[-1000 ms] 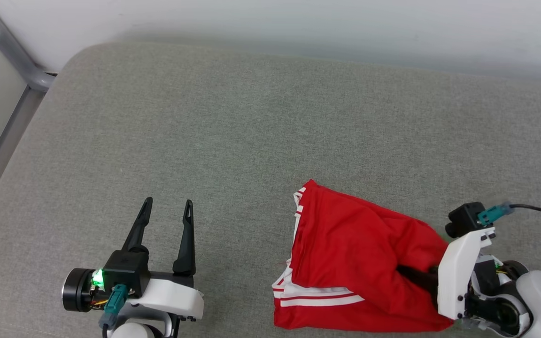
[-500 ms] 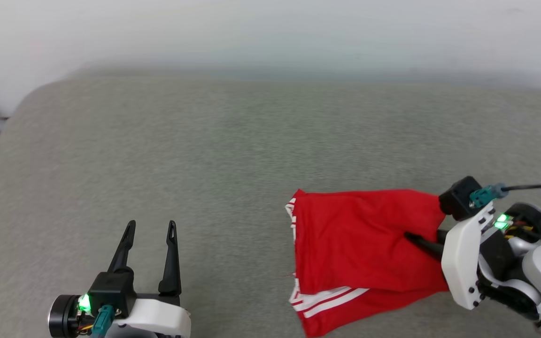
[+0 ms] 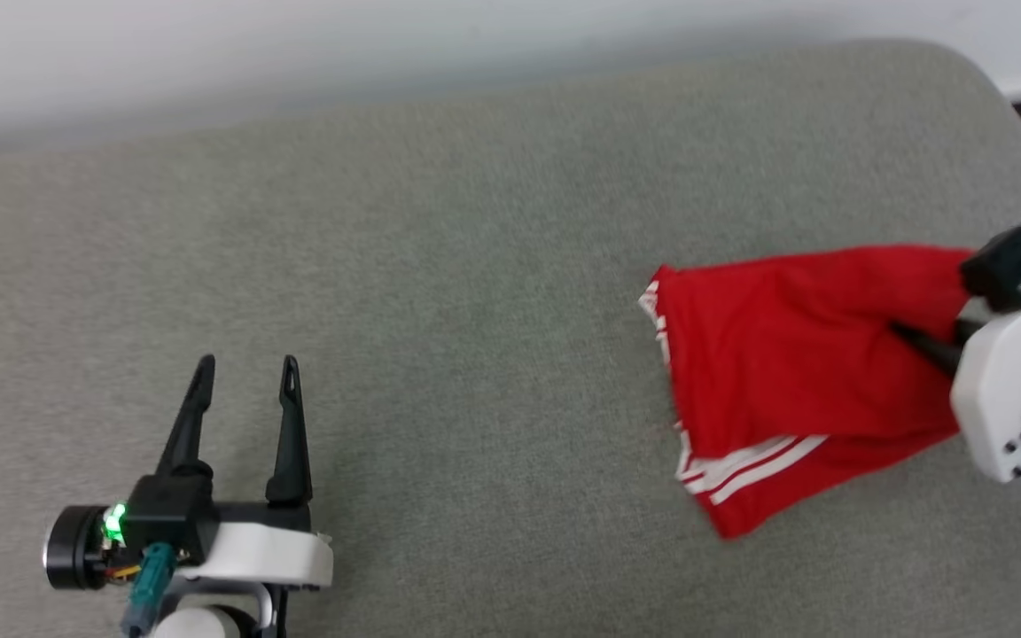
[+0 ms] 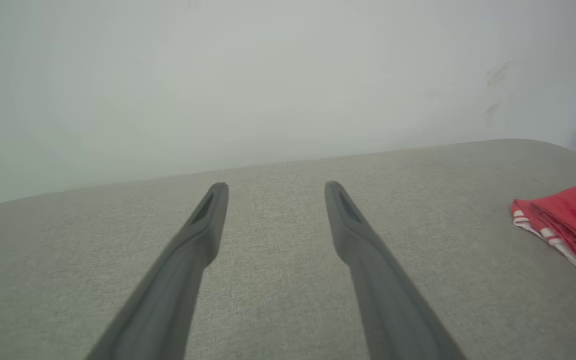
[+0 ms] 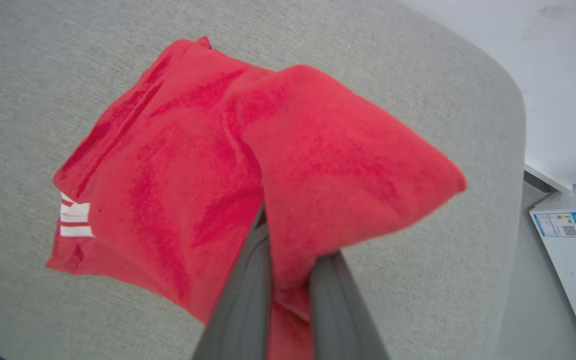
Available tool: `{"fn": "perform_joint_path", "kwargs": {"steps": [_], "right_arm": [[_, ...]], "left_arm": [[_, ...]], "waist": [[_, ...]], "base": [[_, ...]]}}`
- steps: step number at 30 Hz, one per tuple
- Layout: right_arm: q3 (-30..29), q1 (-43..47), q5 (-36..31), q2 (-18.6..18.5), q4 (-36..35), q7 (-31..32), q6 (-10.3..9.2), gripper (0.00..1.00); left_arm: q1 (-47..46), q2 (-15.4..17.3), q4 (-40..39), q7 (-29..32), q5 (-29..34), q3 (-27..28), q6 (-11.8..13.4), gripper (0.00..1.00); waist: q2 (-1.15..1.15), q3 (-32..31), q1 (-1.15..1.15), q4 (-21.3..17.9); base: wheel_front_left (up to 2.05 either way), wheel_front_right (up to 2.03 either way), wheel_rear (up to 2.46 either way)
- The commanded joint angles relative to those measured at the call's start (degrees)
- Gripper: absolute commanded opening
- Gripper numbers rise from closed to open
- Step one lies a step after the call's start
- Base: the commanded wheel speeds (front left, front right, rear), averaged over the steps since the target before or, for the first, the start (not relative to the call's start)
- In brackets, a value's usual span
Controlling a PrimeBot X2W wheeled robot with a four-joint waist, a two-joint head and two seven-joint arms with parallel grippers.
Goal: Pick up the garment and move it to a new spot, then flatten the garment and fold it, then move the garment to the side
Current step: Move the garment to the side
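— Where the grey surface (image 3: pixel 475 266) lies nearest the viewer, what is shown?
— Left gripper (image 3: pixel 245 363), lower left. Its jaws are wide apart and hold nothing, and its fingers point away across the bare surface.
— And to the right?
— Right gripper (image 5: pixel 290 235), jaws pinched on a fold of the garment (image 3: pixel 785 372). Red cloth bunches over the fingers and spreads leftward from the grip above the surface. Whether it rests there cannot be told. White-striped trim marks its left and near edges. The garment sits toward the right end, well apart from the left gripper.
— Farthest?
— The rounded far right corner of the surface, then a pale wall (image 3: pixel 298 53).
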Motion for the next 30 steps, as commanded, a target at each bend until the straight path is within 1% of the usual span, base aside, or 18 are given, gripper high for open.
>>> {"fn": "perform_joint_path", "kwargs": {"steps": [1,5,9,11,17,22,25,28,29,30], "right_arm": [[-0.9,-1.8,-0.6,-0.8,1.5,-0.8,-0.09,0.0],[-2.5,-4.8,-4.6,-3.4,7.1,-2.9,-0.09,0.0],[-5.2,-7.2,-7.3,-5.1,13.6,-4.2,-0.09,0.0],[-7.1,-8.6,-9.0,-5.3,16.8,-4.9,-0.09,0.0],[-13.5,-12.4,-12.3,-4.5,25.4,-5.7,-0.09,0.0],[-17.0,-14.6,-15.8,-3.9,31.1,-6.3,-0.09,0.0],[-19.0,-15.0,-17.5,-3.0,33.7,-6.8,-0.09,0.0],[-21.4,-15.5,-18.5,-0.7,35.9,-7.3,-0.09,0.0],[-21.9,-15.4,-19.1,0.1,36.7,-7.5,-0.09,0.62],[-22.8,-15.4,-20.1,0.5,37.3,-8.1,-0.09,1.0]], "left_arm": [[-1.4,0.6,-0.8,-0.1,0.4,0.3,-0.2,1.0],[-3.4,1.3,-2.3,-0.1,0.7,0.6,-0.8,1.0],[-5.5,2.2,-4.1,-0.1,1.0,0.8,-1.2,1.0],[-6.3,2.6,-5.1,-0.1,1.0,1.1,-1.3,1.0],[-8.0,3.3,-7.8,-0.1,1.2,1.5,-1.3,1.0],[-8.7,3.8,-8.6,-0.1,1.3,1.6,-1.3,1.0],[-9.0,3.9,-8.5,-0.1,1.3,1.6,-1.2,1.0],[-8.9,3.9,-8.0,-0.1,1.3,1.7,-0.9,1.0],[-8.7,3.7,-7.7,-0.1,1.2,1.7,-0.8,1.0],[-8.4,3.6,-7.4,-0.1,1.0,1.7,-0.6,1.0]], "waist": [[0.0,4.6,0.0,-2.6],[0.0,8.7,0.0,-2.0],[0.0,12.9,0.0,-0.7],[0.0,14.6,0.0,-0.4],[0.0,18.8,0.0,0.4],[0.0,20.4,0.0,0.7],[0.0,20.6,0.0,0.7],[0.0,19.8,0.0,0.6],[0.0,19.1,0.0,0.6],[0.0,18.4,0.0,0.5]], "base": [[0.0,0.0,0.0],[0.0,0.0,0.0],[0.0,0.0,0.0],[0.0,0.0,0.0],[0.0,0.0,0.0],[0.0,0.0,0.0],[0.0,0.0,0.0],[0.0,0.0,0.0],[0.0,0.0,0.0],[0.0,0.0,0.0]]}}
